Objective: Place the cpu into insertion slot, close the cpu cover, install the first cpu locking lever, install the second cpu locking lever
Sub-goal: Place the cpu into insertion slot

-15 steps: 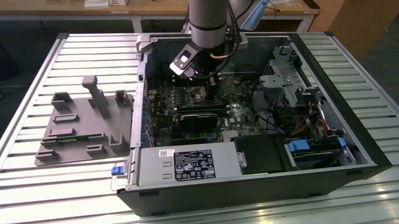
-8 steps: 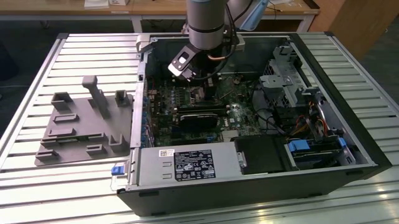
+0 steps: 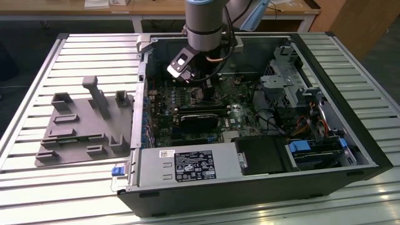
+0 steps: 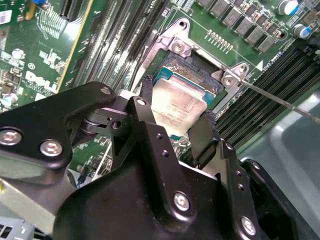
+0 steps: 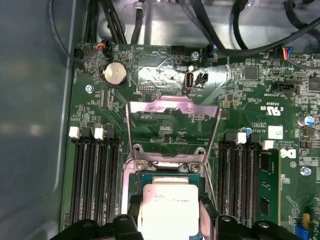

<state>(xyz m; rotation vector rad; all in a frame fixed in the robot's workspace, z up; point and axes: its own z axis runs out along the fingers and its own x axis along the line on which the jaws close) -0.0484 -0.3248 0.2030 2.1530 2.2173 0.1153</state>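
Observation:
The cpu is a silvery square chip between the two black fingers of my gripper, which is shut on it. The chip hangs slightly tilted just over the insertion slot, whose dark centre and rim show beyond the chip's far edge. In the first wrist view the cpu sits in the gripper right at the slot. The cpu cover stands swung open beyond it. A thin wire locking lever sticks out to one side, unlatched. In the exterior view the gripper reaches down into the computer case.
The open computer case lies on a slatted table. Long black memory slots flank the socket. A black card, cables and a drive cage crowd the inside. A grey fixture lies at the exterior view's left.

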